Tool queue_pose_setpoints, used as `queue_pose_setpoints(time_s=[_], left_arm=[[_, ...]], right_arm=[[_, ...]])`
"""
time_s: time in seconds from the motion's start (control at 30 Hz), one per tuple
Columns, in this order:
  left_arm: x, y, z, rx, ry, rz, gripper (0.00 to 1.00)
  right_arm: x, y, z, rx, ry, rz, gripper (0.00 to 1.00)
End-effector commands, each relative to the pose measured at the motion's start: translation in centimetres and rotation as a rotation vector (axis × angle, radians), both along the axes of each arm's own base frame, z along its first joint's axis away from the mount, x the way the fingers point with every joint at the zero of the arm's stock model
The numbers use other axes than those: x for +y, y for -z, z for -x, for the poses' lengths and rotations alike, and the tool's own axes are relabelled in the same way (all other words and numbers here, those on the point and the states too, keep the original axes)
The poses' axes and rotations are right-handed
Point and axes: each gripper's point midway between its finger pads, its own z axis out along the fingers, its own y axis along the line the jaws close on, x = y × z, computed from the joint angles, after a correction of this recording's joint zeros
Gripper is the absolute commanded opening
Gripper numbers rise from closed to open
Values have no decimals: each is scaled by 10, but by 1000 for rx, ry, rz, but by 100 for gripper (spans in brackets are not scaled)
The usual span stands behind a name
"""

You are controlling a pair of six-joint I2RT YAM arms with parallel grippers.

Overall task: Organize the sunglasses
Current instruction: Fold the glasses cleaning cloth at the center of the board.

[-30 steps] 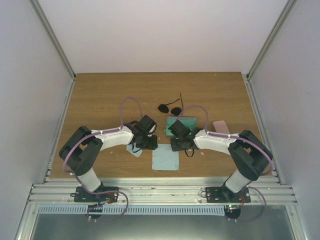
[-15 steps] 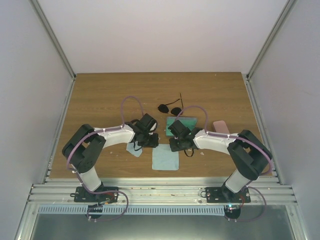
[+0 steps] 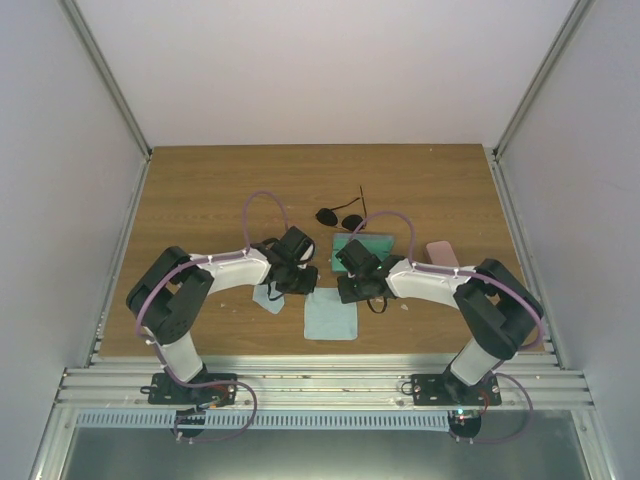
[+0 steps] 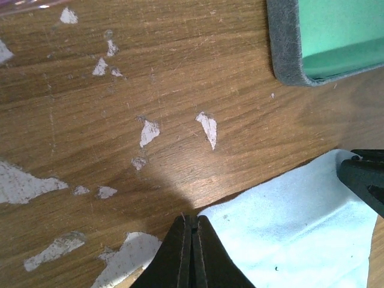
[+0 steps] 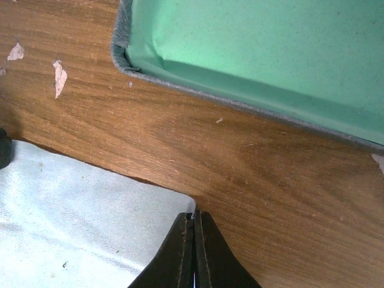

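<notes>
The black sunglasses (image 3: pixel 340 215) lie opened out on the table beyond the open case (image 3: pixel 366 243). A sliver of translucent pink (image 4: pixel 24 5) shows at the top edge of the left wrist view. A second light blue cloth lies partly under my left wrist. My left gripper (image 4: pixel 192 219) is shut on the far left corner of the light blue cloth (image 4: pixel 300 234). My right gripper (image 5: pixel 194 216) is shut on the cloth's (image 5: pixel 78 204) far right corner. Both grippers (image 3: pixel 302 283) (image 3: pixel 352 288) stand low over the table.
The open case has a grey felt rim (image 5: pixel 123 57) and a green lining (image 5: pixel 270 48), just beyond the cloth (image 3: pixel 331 316). A pink case (image 3: pixel 441 253) lies to the right by my right arm. The wood top is scuffed with white patches (image 4: pixel 207 129).
Both grippers have closed from partly open to shut at the cloth's far corners. The left arm has edged slightly right towards the cloth.
</notes>
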Motion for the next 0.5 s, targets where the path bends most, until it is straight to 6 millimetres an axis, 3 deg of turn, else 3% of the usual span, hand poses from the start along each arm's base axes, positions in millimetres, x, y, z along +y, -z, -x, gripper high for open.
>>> queue_pose_setpoints(time_s=[0.0,0.27,0.47], left_arm=[[-1,-1,2,-5,30,1,0],[-6,-34,-5,-82,38,59,0],[-7,-38,-2,-88,56,76,0]], right_arm=[[-2,-7,-4,-13,13,-2,1],[0,-31,-13,-69,23,-41,1],[2,-37,-12,-85,0,-75,1]])
